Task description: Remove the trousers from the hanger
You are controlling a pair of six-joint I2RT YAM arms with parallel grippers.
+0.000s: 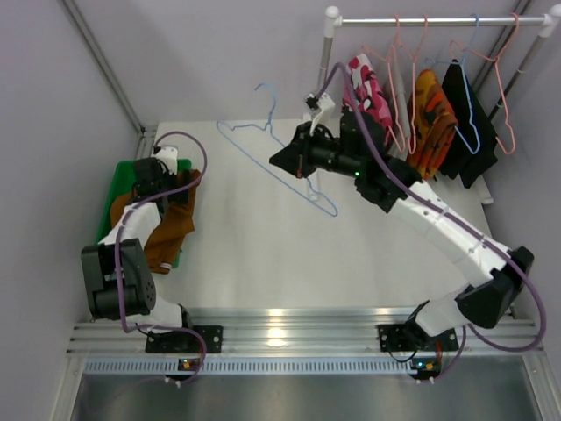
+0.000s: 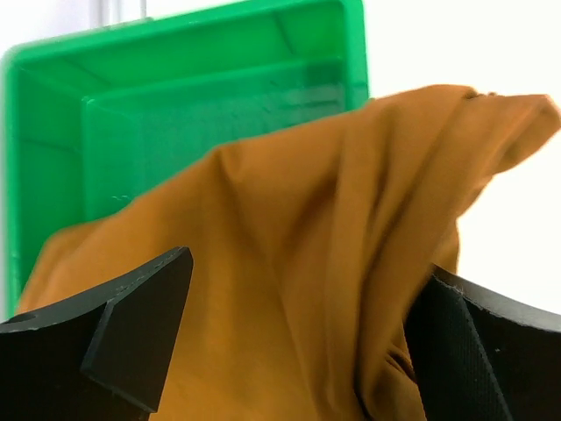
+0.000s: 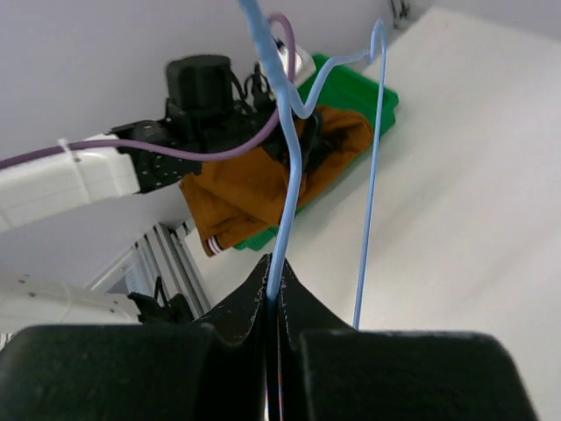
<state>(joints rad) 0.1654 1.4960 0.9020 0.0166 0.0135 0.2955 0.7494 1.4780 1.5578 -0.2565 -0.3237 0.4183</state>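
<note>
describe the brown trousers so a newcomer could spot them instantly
At the left edge of the table sits a green bin. The rust-brown trousers are draped over its right rim, under the left gripper. They are the only plain brown garment, and the only one off the rail.

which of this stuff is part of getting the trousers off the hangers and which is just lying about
In the job:
rust-brown trousers, draped over the green bin
blue hanger, in the right gripper

Lying about:
floral garment, hanging from the rail
orange-patterned garment
black garment
</note>
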